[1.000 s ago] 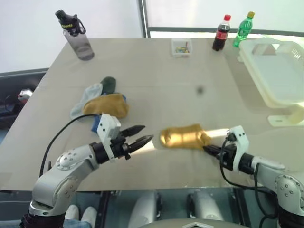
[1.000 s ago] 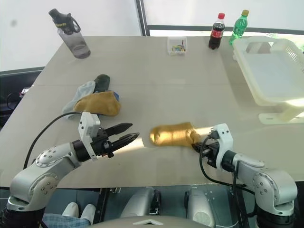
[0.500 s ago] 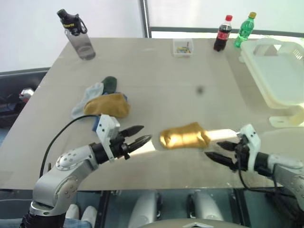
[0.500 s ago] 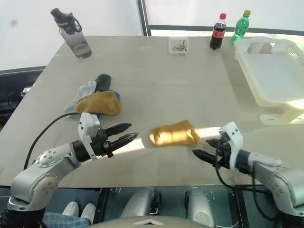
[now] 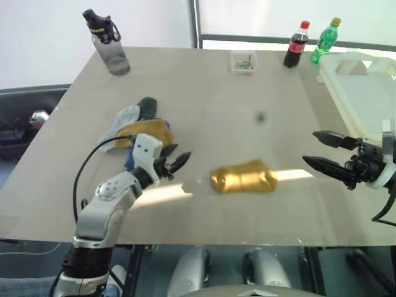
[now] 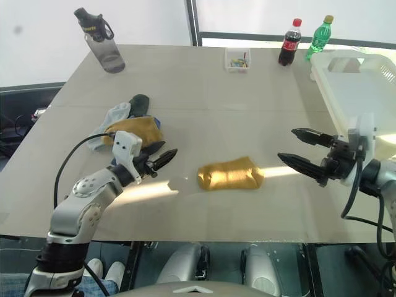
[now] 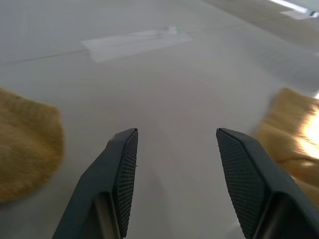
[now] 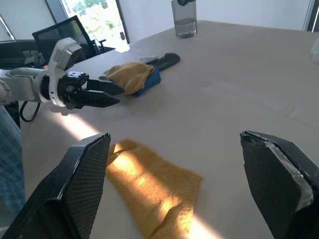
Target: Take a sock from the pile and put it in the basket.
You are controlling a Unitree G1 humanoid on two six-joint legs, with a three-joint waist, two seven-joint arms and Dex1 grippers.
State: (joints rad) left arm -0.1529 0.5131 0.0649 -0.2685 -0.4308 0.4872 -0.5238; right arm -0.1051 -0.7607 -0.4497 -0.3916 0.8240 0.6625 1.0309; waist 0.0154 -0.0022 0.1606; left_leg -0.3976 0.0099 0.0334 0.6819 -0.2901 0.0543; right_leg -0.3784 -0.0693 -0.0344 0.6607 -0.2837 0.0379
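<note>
We find the right gripper point(image 5: 326, 149) spread wide and empty at mid right. The left gripper point(image 5: 175, 163) stands parted, holding nothing, beside the pile point(image 5: 137, 124) at centre left. A mustard sock point(image 5: 243, 177) lies mid-table; the basket point(image 5: 365, 99) sits upper right.

Left gripper point(image 5: 175, 162) low over the table's near-left part, arm bent at elbow, fingers pointing toward the right, jaws parted with a clear gap, nothing between them; right gripper point(image 5: 326, 150) raised near the table's right edge, fingers pointing left, jaws spread wide, empty; wrist roughly level.
</note>
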